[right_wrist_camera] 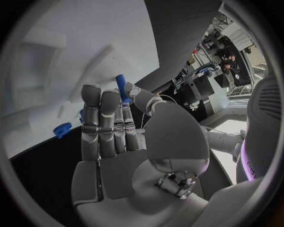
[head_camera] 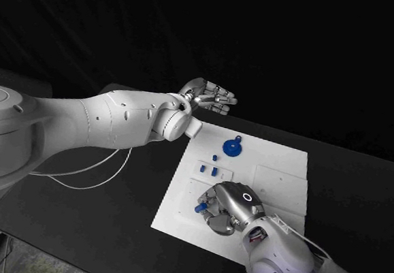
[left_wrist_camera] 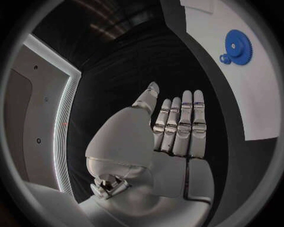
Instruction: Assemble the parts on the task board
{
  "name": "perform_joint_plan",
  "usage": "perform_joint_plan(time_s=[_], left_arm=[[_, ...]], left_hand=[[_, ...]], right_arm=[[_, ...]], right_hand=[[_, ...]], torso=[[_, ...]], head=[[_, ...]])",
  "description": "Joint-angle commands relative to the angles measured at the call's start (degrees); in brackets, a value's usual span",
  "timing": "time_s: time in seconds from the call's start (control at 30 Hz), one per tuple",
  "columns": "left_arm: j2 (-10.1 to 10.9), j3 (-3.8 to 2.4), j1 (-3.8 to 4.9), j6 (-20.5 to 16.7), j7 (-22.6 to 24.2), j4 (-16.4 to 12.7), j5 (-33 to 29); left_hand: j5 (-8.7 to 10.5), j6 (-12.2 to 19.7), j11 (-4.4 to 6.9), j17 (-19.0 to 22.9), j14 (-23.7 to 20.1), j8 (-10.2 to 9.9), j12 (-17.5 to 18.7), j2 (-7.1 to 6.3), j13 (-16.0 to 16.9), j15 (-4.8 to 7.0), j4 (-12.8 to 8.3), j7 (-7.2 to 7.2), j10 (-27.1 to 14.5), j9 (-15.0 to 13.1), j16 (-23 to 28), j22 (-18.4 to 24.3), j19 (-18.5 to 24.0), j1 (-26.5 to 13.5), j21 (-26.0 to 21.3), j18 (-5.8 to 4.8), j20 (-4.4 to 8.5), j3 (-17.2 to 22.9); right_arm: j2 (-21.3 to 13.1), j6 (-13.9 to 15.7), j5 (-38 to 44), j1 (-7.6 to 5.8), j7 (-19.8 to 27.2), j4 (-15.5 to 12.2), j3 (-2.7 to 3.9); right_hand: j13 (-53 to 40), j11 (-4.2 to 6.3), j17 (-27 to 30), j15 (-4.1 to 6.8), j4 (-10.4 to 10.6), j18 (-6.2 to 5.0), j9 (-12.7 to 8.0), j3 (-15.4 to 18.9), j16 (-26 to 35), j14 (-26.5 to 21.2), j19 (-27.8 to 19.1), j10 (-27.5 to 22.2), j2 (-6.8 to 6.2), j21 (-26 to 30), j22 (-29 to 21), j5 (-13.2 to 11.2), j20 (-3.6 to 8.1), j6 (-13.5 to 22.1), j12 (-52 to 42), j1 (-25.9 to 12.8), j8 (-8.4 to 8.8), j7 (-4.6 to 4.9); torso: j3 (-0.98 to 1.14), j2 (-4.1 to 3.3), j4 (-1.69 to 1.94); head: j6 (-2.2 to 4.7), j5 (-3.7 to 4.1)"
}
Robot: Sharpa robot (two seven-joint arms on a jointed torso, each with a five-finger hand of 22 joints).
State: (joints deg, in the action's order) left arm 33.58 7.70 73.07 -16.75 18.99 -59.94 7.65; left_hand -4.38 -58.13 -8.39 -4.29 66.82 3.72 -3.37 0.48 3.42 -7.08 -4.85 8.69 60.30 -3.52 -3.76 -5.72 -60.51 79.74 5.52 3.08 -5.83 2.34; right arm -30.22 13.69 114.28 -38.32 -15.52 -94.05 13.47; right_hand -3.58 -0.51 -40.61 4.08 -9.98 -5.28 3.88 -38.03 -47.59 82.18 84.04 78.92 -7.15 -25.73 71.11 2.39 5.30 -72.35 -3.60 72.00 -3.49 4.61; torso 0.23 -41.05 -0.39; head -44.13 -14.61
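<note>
The white task board lies in the middle of the table. A blue gear sits on its far part, and three small blue parts lie near its left edge. My right hand is low over the board's near-left area. It pinches a blue peg between thumb and fingers, and the peg shows at the hand's left side. My left hand hovers past the board's far-left corner with straight fingers and holds nothing. The gear lies on the board well apart from that hand.
The board has shallow moulded recesses near my right hand, and two small blue parts lie by its edge. A thin white cable loops over the black table left of the board.
</note>
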Motion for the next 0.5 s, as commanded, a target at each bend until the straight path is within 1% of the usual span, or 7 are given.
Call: perform_joint_plan(time_s=[0.03,0.33,0.5], left_arm=[[-0.1,-0.04,0.02,0.8,0.3,0.0,0.2],[-0.1,-0.04,0.01,0.8,0.2,-0.1,0.2],[-0.1,-0.04,0.01,0.9,0.2,-0.1,0.2]], left_hand=[[0.23,0.2,-0.15,0.0,-0.3,-0.1,-0.2,0.33,0.0,0.09,0.1,0.01,-0.3,-0.1,0.1,0.1,0.0,0.2,0.2,0.72,-0.3,-0.4],[0.23,0.2,-0.15,0.0,-0.3,-0.1,-0.2,0.33,0.0,0.09,0.1,0.01,-0.3,-0.1,0.1,0.1,0.0,0.2,0.2,0.72,-0.3,-0.4],[0.23,0.2,-0.15,0.0,-0.3,-0.1,-0.2,0.33,0.0,0.09,0.1,0.01,-0.3,-0.1,0.1,0.1,0.0,0.2,0.2,0.72,-0.3,-0.4]], right_arm=[[0.0,-1.5,1.8,0.12,-0.7,0.0,-0.17],[0.1,-1.2,3.7,0.13,-2.6,-0.2,-0.19],[0.1,-2.0,4.0,0.13,-2.8,-0.6,-0.19]], right_hand=[[0.0,-0.12,-0.1,0.16,-0.2,-0.86,0.3,0.0,0.4,0.1,2.1,0.4,0.45,-0.2,0.0,0.4,0.34,-0.9,0.0,0.0,-0.21,-0.45],[0.0,-0.12,-0.2,0.16,-0.4,-0.86,0.3,-0.3,0.4,0.1,2.2,0.5,0.38,-0.1,0.5,0.4,0.35,-0.9,0.0,0.0,-0.21,-0.46],[-0.1,-0.12,-0.3,0.16,-0.3,-0.8,0.3,-0.5,0.5,0.1,2.2,0.5,0.29,-0.2,0.7,0.4,0.33,-0.9,0.0,-0.1,-0.2,-0.46]], torso=[[0.01,-0.02,-0.02],[0.02,-0.01,-0.02],[0.01,-0.01,-0.01]], head=[[-0.07,0.02],[-0.1,0.05],[-0.16,0.09]])
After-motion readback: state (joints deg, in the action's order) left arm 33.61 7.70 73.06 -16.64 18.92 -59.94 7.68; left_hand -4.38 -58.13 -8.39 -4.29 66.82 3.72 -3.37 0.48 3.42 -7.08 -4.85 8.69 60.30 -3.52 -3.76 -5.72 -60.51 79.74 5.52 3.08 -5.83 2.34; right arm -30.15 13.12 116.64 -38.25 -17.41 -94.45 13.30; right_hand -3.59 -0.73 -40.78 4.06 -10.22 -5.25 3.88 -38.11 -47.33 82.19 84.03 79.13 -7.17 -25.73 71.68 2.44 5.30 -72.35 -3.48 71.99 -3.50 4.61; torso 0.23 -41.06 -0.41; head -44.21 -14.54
